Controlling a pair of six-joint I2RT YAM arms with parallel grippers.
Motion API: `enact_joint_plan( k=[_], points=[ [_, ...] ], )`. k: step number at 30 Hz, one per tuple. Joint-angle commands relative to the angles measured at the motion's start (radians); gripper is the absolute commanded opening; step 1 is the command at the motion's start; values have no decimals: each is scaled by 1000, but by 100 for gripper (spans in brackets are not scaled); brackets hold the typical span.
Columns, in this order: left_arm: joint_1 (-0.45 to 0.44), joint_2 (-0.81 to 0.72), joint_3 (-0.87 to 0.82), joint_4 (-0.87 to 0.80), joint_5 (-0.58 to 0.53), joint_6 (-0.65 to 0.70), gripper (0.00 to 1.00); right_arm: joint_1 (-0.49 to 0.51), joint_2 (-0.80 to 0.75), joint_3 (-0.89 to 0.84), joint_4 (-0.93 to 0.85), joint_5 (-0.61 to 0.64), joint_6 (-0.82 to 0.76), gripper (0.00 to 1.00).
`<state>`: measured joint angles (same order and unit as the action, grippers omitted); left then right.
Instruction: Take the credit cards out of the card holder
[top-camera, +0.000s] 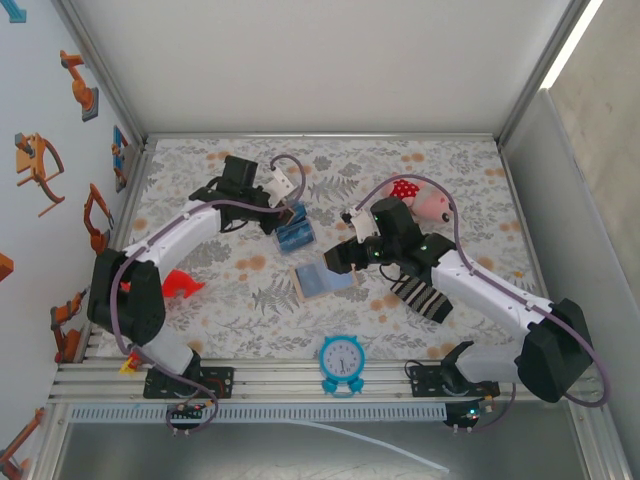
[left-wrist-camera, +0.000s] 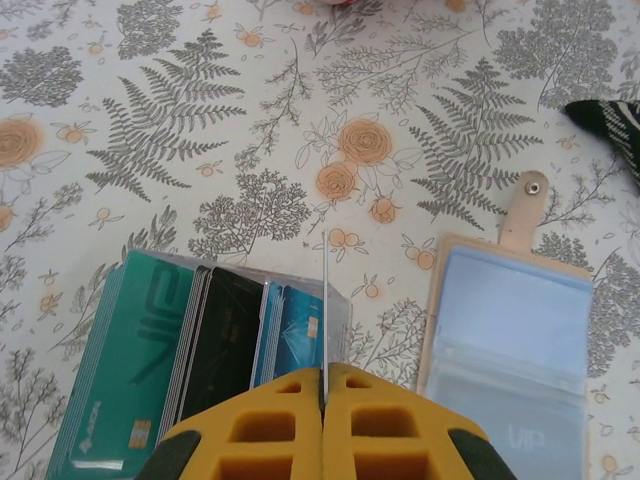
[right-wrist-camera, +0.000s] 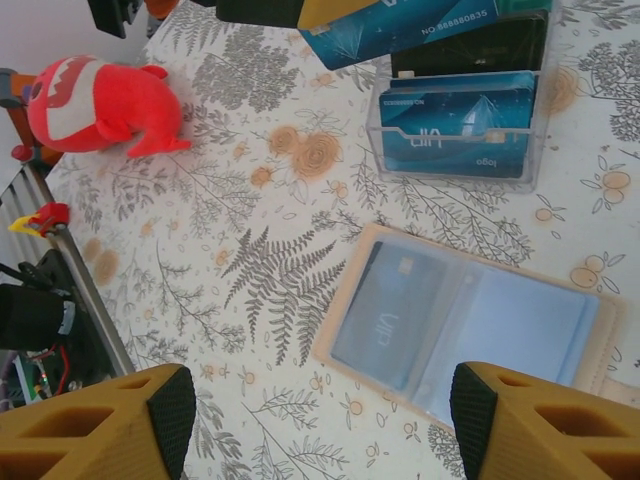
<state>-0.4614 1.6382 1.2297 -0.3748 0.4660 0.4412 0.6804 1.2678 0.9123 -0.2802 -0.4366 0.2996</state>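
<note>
The card holder (top-camera: 322, 280) lies open and flat mid-table, tan-edged with a pale blue inside (left-wrist-camera: 505, 340). One blue credit card (right-wrist-camera: 388, 308) sits under its clear sleeve. My right gripper (right-wrist-camera: 325, 420) hovers open high above the holder's far edge, nothing between its fingers (top-camera: 340, 258). My left gripper (left-wrist-camera: 325, 375) is shut on a thin credit card (left-wrist-camera: 325, 300), seen edge-on. That card is over a clear box (left-wrist-camera: 200, 345) holding several teal, black and blue cards. In the right wrist view the held card (right-wrist-camera: 400, 25) hangs above the box (right-wrist-camera: 460, 135).
A striped sock (top-camera: 422, 295) lies under the right arm, right of the holder. A red plush toy (top-camera: 180, 285) sits at the left, a pink and white plush (top-camera: 415, 200) at the back, and a blue clock (top-camera: 342, 360) at the front edge.
</note>
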Motion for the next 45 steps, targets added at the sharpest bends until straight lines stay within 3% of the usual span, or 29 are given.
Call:
enact_joint_plan(
  k=[1,8,30,45],
  points=[
    [3,68,63,-33,61,105,5,7,3,28,-19,48,18,68],
    [3,159,96,-50,66,147,6,7,-1,28,-38,85,23,68],
    [4,242,123,-128,22,189,5,7,0,25,-33,88,26,69],
    [12,176,125,-90,8,176,5,7,22,25,-20,70,27,68]
  ],
)
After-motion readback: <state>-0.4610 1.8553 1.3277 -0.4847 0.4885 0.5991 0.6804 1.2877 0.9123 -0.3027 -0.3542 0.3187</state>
